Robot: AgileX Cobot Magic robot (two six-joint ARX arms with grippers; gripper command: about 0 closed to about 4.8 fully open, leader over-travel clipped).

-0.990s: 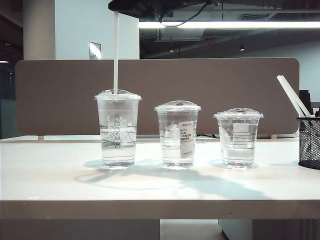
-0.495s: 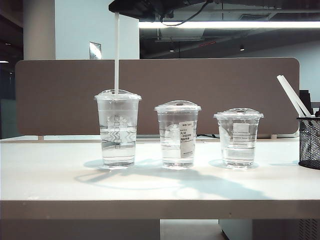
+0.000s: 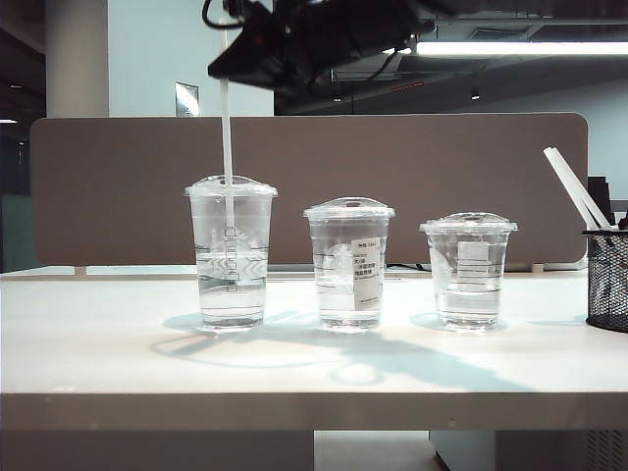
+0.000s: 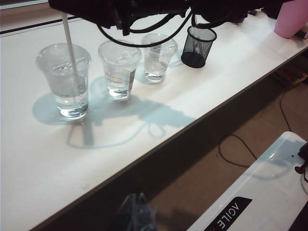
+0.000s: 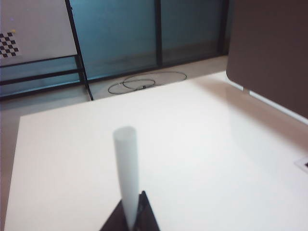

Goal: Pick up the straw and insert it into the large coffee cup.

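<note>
Your right claw (image 3: 228,77) grips the straw (image 3: 228,137) above the large coffee cup (image 3: 232,255); lower it vertically through the lid; left claw (image 4: 136,214), apparently shut, stays clear.

White straw (image 3: 228,147), clear large coffee cup (image 3: 232,255) faintly white-printed, black mesh holder (image 3: 608,280).

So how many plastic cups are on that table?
3, in a row: the large coffee cup on the left with the straw in it, a stickered cup in the middle, the shortest cup right.
</note>
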